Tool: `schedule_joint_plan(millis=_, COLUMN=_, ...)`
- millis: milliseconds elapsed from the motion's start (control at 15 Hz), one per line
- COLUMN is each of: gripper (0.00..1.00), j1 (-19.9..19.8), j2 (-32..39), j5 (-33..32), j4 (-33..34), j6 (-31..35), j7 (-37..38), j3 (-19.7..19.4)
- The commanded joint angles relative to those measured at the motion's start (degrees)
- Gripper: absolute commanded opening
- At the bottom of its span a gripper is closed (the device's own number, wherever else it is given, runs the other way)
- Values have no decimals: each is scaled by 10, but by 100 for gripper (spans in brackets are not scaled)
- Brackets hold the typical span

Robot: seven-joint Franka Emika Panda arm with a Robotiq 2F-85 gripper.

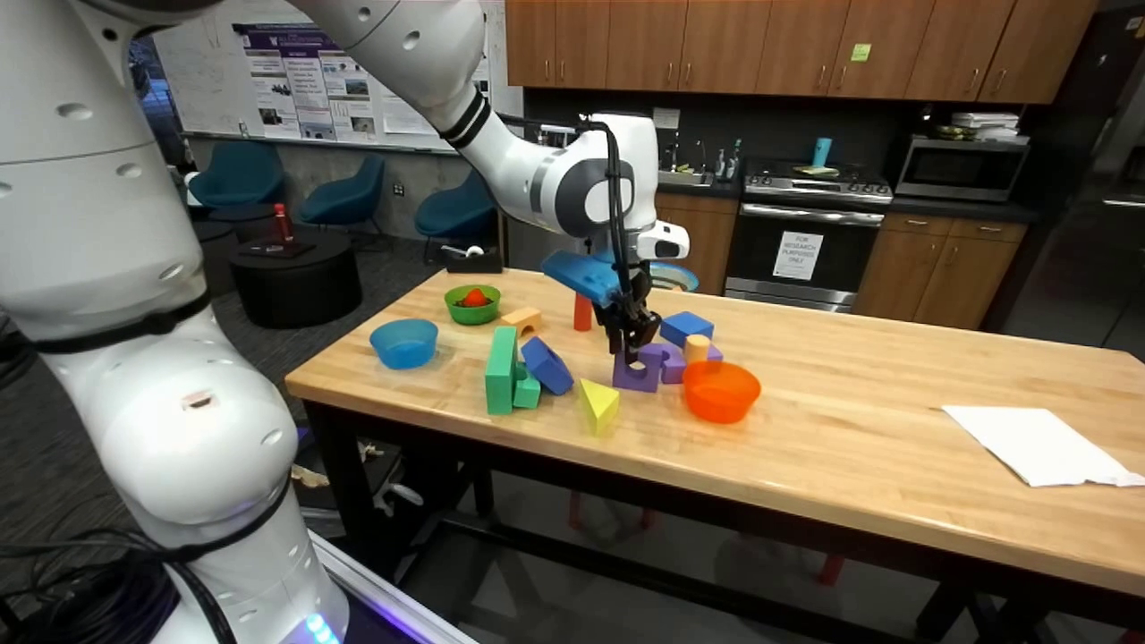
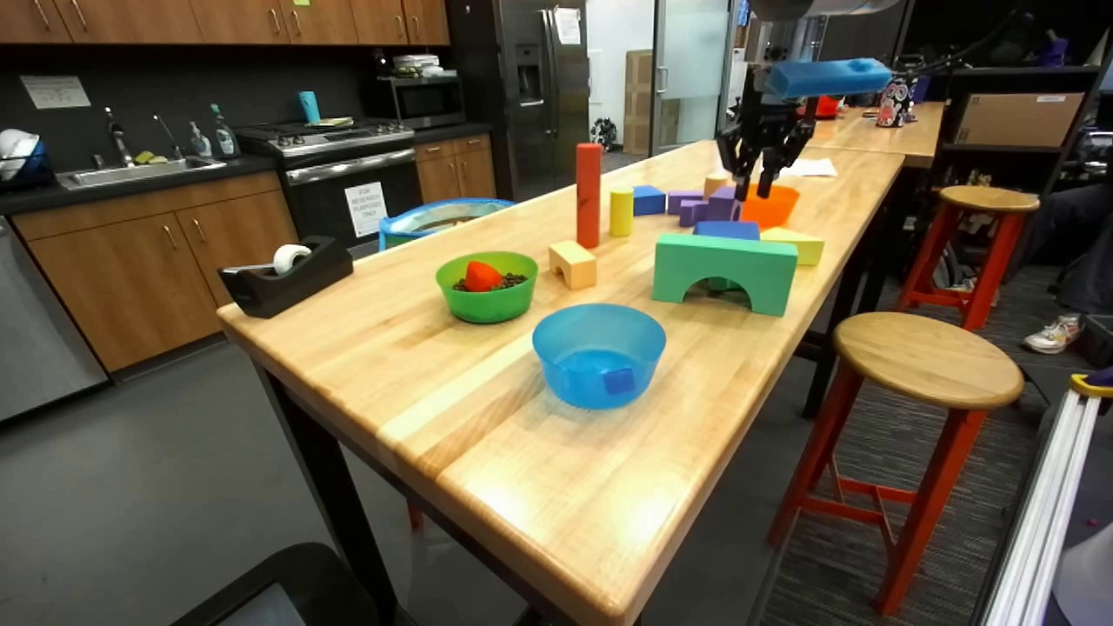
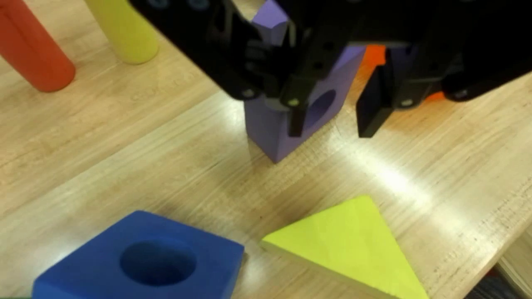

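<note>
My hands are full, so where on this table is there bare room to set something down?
The table has a broad bare patch between the orange bowl and the white sheet. In an exterior view, another lies between the blue bowl and the near table end. It's crowded around the gripper: purple blocks, a yellow triangle and the orange bowl close by.

Upper left in my wrist view, a post (image 3: pixel 33 45) stands beside another post (image 3: pixel 124 33). Lower left is a block (image 3: pixel 99 265), lower right a triangle (image 3: pixel 349 245), up top my pincer (image 3: pixel 330 133) before another block (image 3: pixel 270 128).
</note>
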Motion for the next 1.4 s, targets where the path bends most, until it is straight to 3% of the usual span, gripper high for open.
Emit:
schedule_joint_plan(millis=0, gripper=69, j1=5, j2=-70, j5=-28, j4=-61, j6=21, j7=8, j3=14)
schedule_joint_plan(millis=267, gripper=96, j1=16, j2=-112, j5=-34, j4=-97, j6=13, j7=-8, j3=37)
schedule_joint_plan(millis=400, gripper=100, j1=29, j2=-130, j5=-19, j4=-109, j6=0, j7=-52, j3=40)
schedule_joint_plan(millis=667, gripper=100, j1=38, j2=-160, j5=-26, j4=-115, j6=-26, j7=-123, j3=34)
schedule_joint_plan(millis=1133, gripper=100, j1=31, j2=-174, j5=-46, j4=-69, j6=-172, j7=-277, j3=0)
schedule_joint_plan(millis=1200, gripper=79, j1=29, j2=-173, j5=-53, j4=-66, j6=-187, j7=-292, j3=-5)
schedule_joint_plan(millis=1267, gripper=75, j1=28, j2=-174, j5=-60, j4=-63, j6=-203, j7=-309, j3=-10)
schedule_joint_plan(millis=1333, gripper=79, j1=27, j2=-175, j5=-68, j4=-62, j6=-213, j7=-320, j3=-13)
